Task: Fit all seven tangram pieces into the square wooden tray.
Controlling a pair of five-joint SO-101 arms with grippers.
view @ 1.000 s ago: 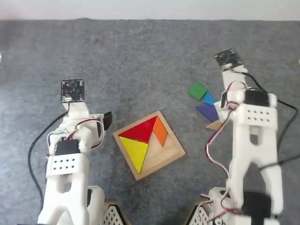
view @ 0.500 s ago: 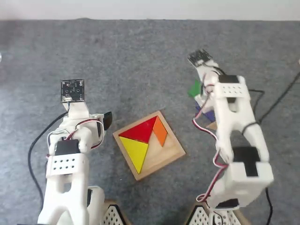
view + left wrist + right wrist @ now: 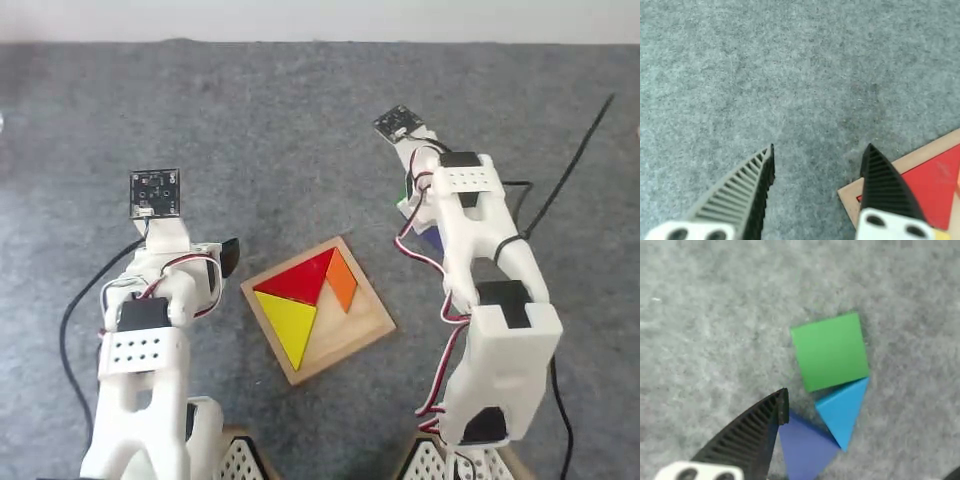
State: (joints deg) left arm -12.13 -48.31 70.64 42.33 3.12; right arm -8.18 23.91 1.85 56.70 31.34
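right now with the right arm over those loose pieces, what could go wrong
The green square, blue triangle and purple piece lie touching or nearly so, so the open right gripper closing on one could shove the others. One finger hangs at the purple piece's edge; coming straight down may press on it rather than straddle it. The pieces lie flat on felt, so a grasp might slip.
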